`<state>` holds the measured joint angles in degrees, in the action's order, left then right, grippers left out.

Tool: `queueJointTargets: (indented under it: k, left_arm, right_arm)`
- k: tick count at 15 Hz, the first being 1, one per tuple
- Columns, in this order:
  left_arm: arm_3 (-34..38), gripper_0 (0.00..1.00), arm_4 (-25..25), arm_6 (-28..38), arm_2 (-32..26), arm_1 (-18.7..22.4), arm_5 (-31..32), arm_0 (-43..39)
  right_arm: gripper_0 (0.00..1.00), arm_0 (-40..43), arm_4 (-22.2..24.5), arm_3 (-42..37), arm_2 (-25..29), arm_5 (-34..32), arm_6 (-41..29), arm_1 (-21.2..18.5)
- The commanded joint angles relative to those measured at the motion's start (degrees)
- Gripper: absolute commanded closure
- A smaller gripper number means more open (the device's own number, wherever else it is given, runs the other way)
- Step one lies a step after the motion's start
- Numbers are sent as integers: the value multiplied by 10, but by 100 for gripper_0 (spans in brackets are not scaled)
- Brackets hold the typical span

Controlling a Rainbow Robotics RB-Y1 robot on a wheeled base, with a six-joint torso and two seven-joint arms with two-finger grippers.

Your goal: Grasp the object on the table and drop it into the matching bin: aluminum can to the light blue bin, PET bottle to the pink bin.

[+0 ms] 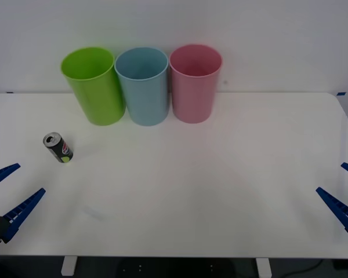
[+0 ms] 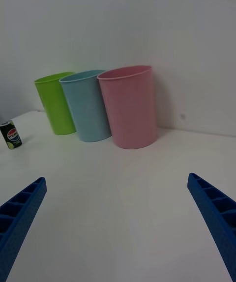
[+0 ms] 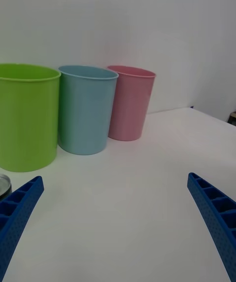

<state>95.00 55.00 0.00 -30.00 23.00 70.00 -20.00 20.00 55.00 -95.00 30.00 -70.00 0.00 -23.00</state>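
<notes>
aluminum can (image 1: pixel 58 147) upright on table (image 1: pixel 191 191), just beyond spread left gripper (image 1: pixel 8 191)

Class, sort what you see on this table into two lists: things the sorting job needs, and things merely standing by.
Needed: aluminum can, upright near the table's left side; light blue bin, its target; left gripper, open and nearest the can.

Standing by: pink bin; lime green bin; right gripper, open at the right edge.

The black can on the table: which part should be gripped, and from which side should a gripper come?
The can stands upright, apart from the bins, near the table's left edge. Probably best to close across its round body at mid-height, approaching level from the front with the open left gripper, the nearest one.
</notes>
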Motion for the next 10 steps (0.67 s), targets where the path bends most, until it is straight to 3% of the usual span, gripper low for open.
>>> queueJointTargets:
  k: [1,4,10]
  left_arm:
    - [0,0,0,0,0,0,0,0]
    - [-7,0,-32,0,4,4,-4,-16]
    - [-8,0,-33,-5,8,6,-36,-29]
  right_arm:
    - [0,0,0,0,0,0,0,0]
    - [0,0,0,0,0,0,0,0]
    - [0,0,0,0,0,0,0,0]
